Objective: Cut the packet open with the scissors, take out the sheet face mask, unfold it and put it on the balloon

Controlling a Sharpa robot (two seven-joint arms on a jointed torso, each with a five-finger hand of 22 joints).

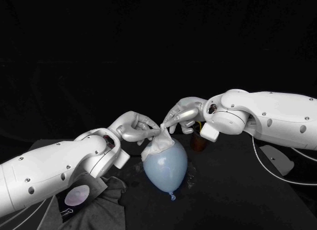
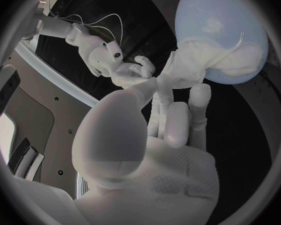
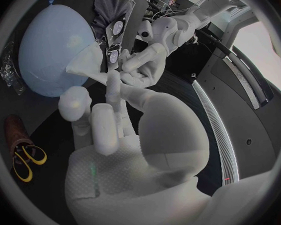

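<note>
Pale blue balloon [image 1: 165, 167] is sitting on the black table [image 1: 255, 201], with its knot at the end away from the hands. The sheet face mask [image 1: 157, 143] is lying bunched and crumpled over the balloon's broad end, only partly spread, and rising to a peak above it. The left hand [image 1: 134, 128] is pinching the mask's edge between thumb and fingertips just above the balloon, on its left-arm side. The right hand [image 1: 183, 112] is pinching the peak of the mask from the other side, its remaining fingers loosely curled. The two hands are nearly touching over the balloon. The yellow-handled scissors [image 3: 25, 157] are standing in a brown holder [image 1: 198, 142] just beside the balloon, under the right hand. The packet [image 1: 77, 196] is lying on a grey cloth [image 1: 110, 189] near the balloon, under the left arm.
</note>
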